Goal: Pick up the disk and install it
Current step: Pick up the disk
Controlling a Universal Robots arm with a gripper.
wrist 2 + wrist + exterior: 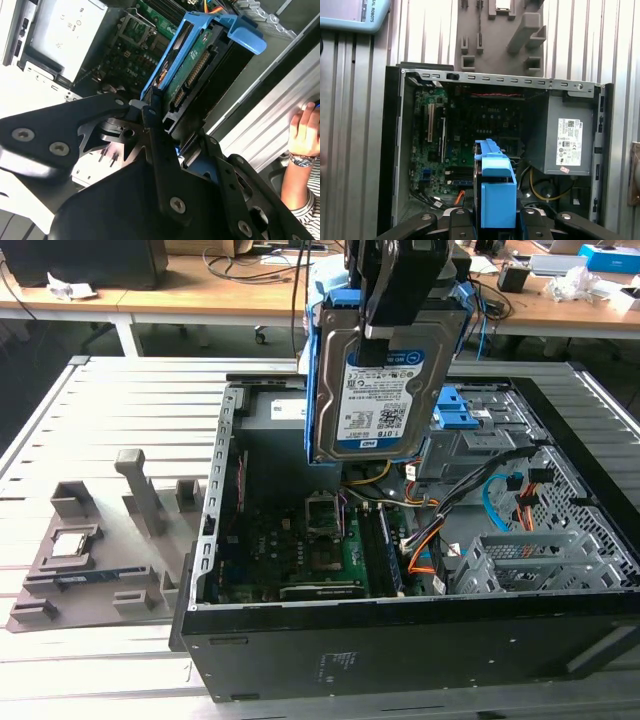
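In the exterior view, at the left, a grey moulded fixture plate [90, 560] is lying on the ribbed aluminium worktop [100, 400], and a small square silver chip [68, 543] is sitting in one of its pockets. This part is not being touched.

Next to it, in the middle, the open black computer case [400, 640] is lying on its side and is showing its green motherboard [320, 550]. Above the case, the flat silver hard disk with the white-and-blue label and blue side rails [375, 400] is hanging upright in the air, with the label turned to the camera. So I am judging the picking up as done. The installing is not done: the disk is touching no part of the case and is sitting in no bay.

The black gripper [385, 335] is reaching down from above, and its fingers [380, 295] are pinching the upper end of the disk, one on each flat face. In both wrist views the disk [190, 70] [495, 200] is pointing away from the gripper [180, 145] [495, 220], towards the inside of the case.

Further right, the grey metal drive cage [530, 560] is standing without a disk. In the second wrist view, a person's hand [305, 130] is resting on the worktop beside the case.
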